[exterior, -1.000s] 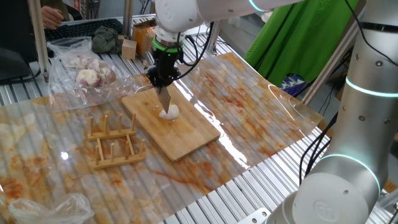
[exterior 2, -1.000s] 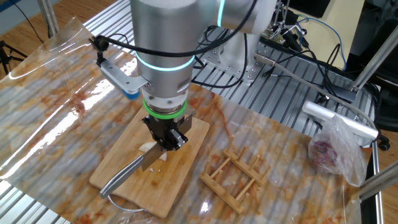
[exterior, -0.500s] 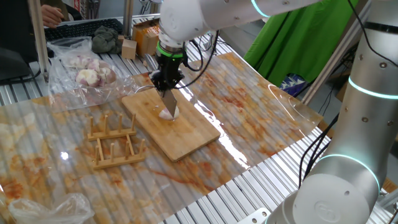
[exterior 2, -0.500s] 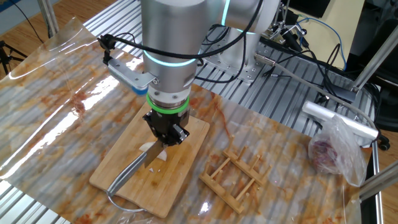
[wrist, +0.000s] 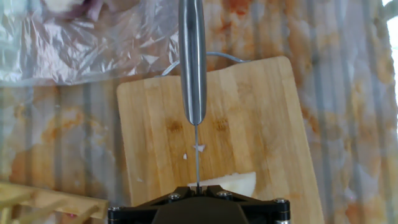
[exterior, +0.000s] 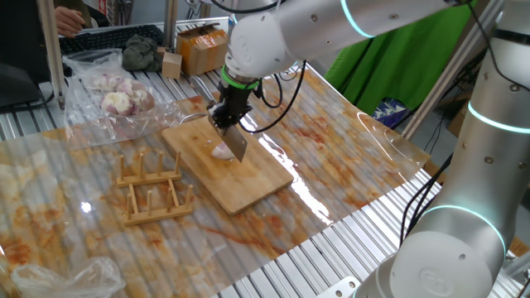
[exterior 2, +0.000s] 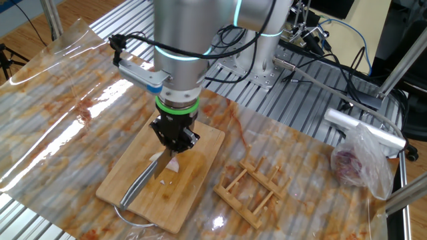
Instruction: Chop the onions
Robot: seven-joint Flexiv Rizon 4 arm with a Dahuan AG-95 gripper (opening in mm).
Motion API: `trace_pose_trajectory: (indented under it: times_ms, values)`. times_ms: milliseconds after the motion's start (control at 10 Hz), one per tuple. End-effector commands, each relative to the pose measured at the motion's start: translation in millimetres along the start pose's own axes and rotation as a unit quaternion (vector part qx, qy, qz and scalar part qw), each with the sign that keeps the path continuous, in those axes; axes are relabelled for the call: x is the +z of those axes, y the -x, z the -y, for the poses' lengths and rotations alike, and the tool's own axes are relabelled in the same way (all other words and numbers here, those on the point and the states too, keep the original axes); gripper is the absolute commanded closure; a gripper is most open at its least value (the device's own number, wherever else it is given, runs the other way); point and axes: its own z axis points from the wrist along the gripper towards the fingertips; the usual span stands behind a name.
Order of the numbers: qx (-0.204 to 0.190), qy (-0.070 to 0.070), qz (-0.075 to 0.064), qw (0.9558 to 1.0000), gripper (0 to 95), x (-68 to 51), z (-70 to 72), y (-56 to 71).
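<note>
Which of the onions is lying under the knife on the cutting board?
The small whitish onion on the bamboo cutting board, at the knife. The pinkish onions sit inside the clear plastic bag, off the board.

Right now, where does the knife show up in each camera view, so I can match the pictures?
One fixed view: the knife is at upper centre, blade angled down onto the onion.
The other fixed view: left of centre, lying low and slanting toward the bottom left.
Hand view: top centre, its handle running straight up the frame.
Shared landmark: the wooden cutting board beneath it.
</note>
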Motion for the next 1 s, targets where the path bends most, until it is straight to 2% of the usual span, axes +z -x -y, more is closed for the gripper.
trace_pose_trajectory:
  times_ms: [100,1000]
  values:
    - [0.000,-0.002,0.000,1.0000,95.0,5.6,-1.6,-0.6]
    - [-0.015,-0.007,-0.001,0.9999,95.0,17.7,-1.7,-2.7]
